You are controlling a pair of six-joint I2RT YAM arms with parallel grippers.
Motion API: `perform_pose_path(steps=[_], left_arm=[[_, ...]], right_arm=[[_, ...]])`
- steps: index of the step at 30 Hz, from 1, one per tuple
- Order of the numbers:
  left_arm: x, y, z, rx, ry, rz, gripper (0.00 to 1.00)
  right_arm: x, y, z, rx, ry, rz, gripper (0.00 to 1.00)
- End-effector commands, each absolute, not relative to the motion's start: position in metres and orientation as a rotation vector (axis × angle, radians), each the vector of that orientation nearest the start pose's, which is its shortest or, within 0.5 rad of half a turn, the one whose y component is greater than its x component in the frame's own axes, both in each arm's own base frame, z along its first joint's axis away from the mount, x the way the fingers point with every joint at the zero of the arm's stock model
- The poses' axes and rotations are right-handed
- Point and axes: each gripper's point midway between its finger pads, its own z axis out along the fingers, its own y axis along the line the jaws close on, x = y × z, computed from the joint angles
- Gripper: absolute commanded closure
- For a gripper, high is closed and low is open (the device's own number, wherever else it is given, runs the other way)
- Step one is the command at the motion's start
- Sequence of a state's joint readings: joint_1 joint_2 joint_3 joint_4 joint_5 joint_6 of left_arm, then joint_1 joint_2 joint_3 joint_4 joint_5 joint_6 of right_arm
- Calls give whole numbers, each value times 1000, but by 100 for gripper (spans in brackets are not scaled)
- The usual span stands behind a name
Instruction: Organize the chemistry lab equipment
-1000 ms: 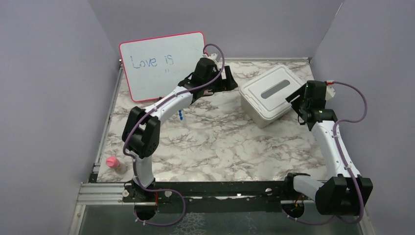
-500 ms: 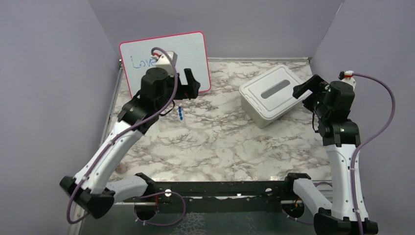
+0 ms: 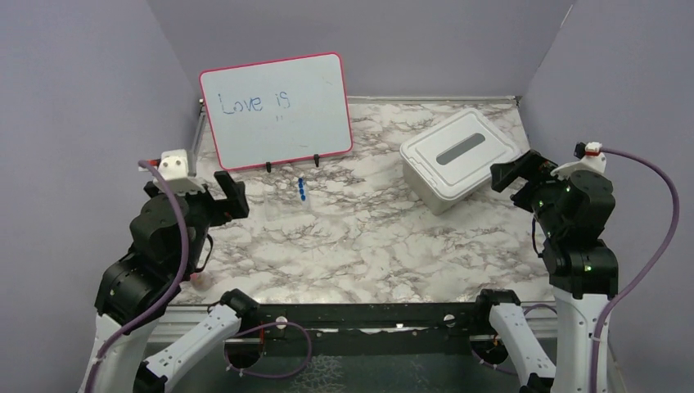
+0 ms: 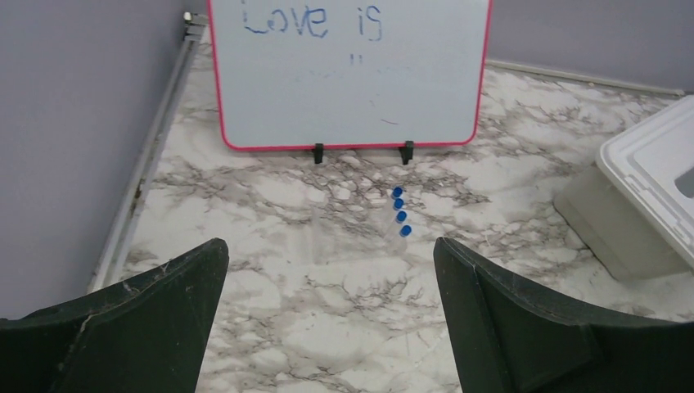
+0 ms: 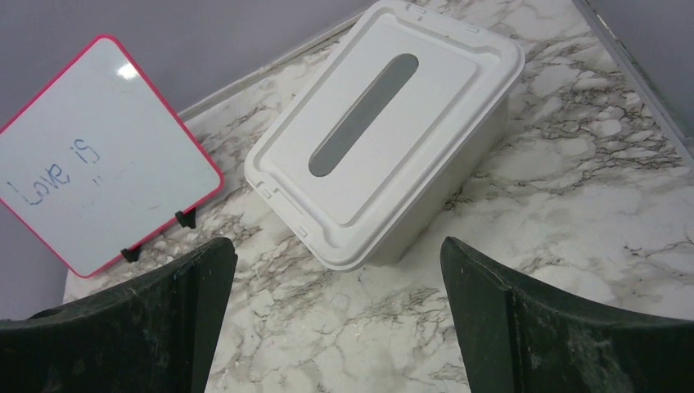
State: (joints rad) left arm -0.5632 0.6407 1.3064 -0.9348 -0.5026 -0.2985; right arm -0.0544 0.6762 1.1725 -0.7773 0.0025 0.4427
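Note:
Several clear tubes with blue caps [image 3: 302,191] lie side by side on the marble table, just in front of the whiteboard; they also show in the left wrist view [image 4: 399,216]. My left gripper [image 3: 232,195] is open and empty, raised high at the left, well back from the tubes; the left wrist view [image 4: 327,319] shows nothing between its jaws. My right gripper [image 3: 517,173] is open and empty, raised at the right beside the tub; the right wrist view [image 5: 337,323] shows only table between its jaws. The hose, tongs and green-tipped stick are out of view.
A pink-framed whiteboard [image 3: 277,109] reading "Love is" stands at the back left on black feet. A beige plastic tub with its lid on [image 3: 458,158] sits at the back right, also in the right wrist view [image 5: 385,131]. Purple walls close in three sides.
Both arms have pulled back and risen from the far table. The left arm swung from the middle back to the near left; the right moved back from the tub. A pink item at near left is now mostly hidden.

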Motion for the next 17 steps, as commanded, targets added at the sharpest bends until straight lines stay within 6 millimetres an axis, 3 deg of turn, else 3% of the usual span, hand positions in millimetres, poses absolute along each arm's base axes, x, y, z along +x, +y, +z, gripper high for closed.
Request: perform_pose_path(steps=[1, 7, 17], left_arm=[[165, 16, 366, -217, 1818, 45, 1], [149, 33, 370, -272, 1792, 64, 1], [149, 32, 365, -275, 1803, 63, 1]], right_arm=[[223, 7, 338, 434, 1842, 266, 0], [222, 5, 340, 452, 1839, 254, 0], [223, -2, 332, 488, 1845, 218, 0]])
